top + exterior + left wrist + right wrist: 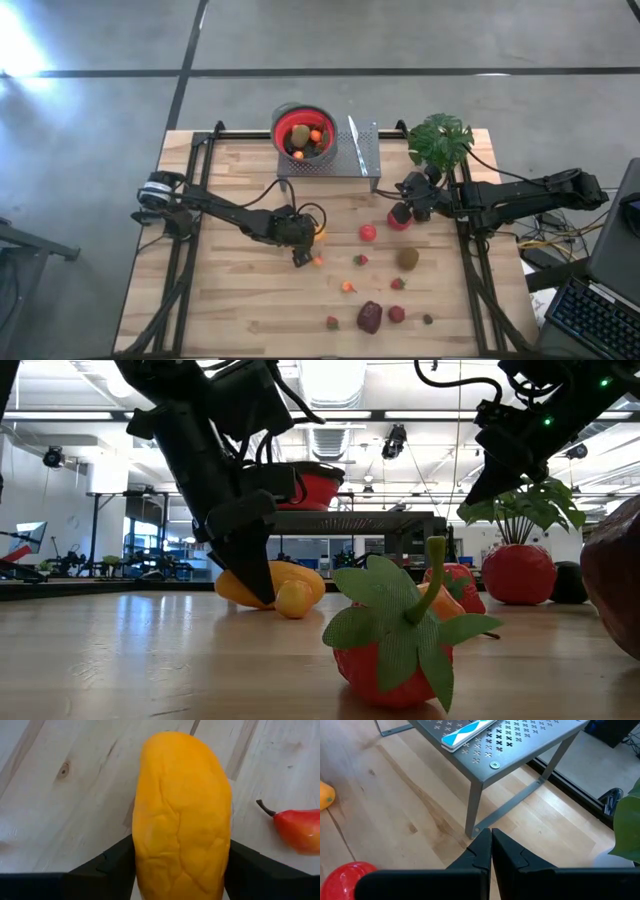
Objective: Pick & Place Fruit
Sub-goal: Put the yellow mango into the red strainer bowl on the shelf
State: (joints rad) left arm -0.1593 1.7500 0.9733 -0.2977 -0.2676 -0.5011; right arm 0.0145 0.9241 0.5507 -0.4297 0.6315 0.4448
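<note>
While the left gripper works left of centre in the high view, its fingers flank the elongated orange fruit on both sides, seemingly touching or nearly touching its skin; whether full clamping force is applied cannot be told. That fruit lies on the wooden table, with a small yellow fruit just beside it in the low view. Judged from its look, it is a light, hollow toy with a stiff, creased, rounded shell, so it may slip or roll; grip across the full body, at mid-length. Further right, loose fruits such as a red apple are scattered at lower centre. At centre right, the right gripper waits, fingers pressed together, empty.
</note>
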